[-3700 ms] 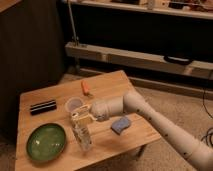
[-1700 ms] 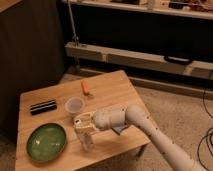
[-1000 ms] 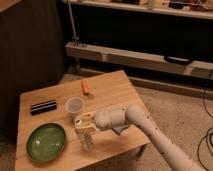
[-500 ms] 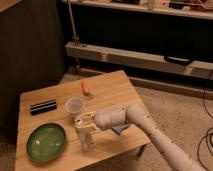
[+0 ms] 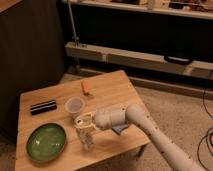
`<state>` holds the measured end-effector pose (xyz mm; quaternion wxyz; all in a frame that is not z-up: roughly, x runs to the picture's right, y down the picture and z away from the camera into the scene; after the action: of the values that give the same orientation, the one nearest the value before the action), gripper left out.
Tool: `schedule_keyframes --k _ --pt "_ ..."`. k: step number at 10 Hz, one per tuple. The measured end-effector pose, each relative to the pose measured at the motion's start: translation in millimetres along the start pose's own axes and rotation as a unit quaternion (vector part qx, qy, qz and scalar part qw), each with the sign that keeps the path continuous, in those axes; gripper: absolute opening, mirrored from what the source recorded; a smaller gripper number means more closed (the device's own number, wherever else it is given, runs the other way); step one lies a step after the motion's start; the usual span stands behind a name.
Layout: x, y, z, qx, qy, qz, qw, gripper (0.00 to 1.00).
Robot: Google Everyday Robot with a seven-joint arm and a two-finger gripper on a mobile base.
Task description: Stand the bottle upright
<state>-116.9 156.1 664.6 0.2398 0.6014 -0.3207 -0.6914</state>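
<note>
Wooden table [image 5: 111, 93], seen from above; you can place everything else by the green plate [image 5: 46, 142] at its near-left corner. The robot arm [image 5: 150, 129] reaches in from the right of the plate, low over the tabletop. A flat black box [image 5: 42, 106] lies beyond the plate. A translucent cup [image 5: 74, 106] stands upright beyond the plate and to its right. The gripper [image 5: 84, 125] sits just right of the plate, over the bottle [image 5: 88, 140]; you cannot tell whether it is clamped or released. The bottle appears roughly upright, just right of the plate, near the table's front edge. A blue cloth [image 5: 120, 130] shows farther right, partly under the arm. A small orange object [image 5: 85, 87] lies well beyond the plate, past the cup.
</note>
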Motion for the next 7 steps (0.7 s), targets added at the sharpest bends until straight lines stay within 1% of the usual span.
schedule_keyframes --k 2,3,5,6,7 --pt "0.0 0.0 -0.1 0.000 0.000 0.000 1.0000 0.05" --pt "0.0 0.0 -0.1 0.000 0.000 0.000 1.0000 0.11" --pt "-0.1 0.0 -0.3 0.000 0.000 0.000 1.0000 0.31" --pt "-0.9 -2.1 -1.1 0.006 -0.003 0.002 1.0000 0.41" --pt "-0.7 0.2 -2.8 0.006 -0.004 0.004 1.0000 0.53"
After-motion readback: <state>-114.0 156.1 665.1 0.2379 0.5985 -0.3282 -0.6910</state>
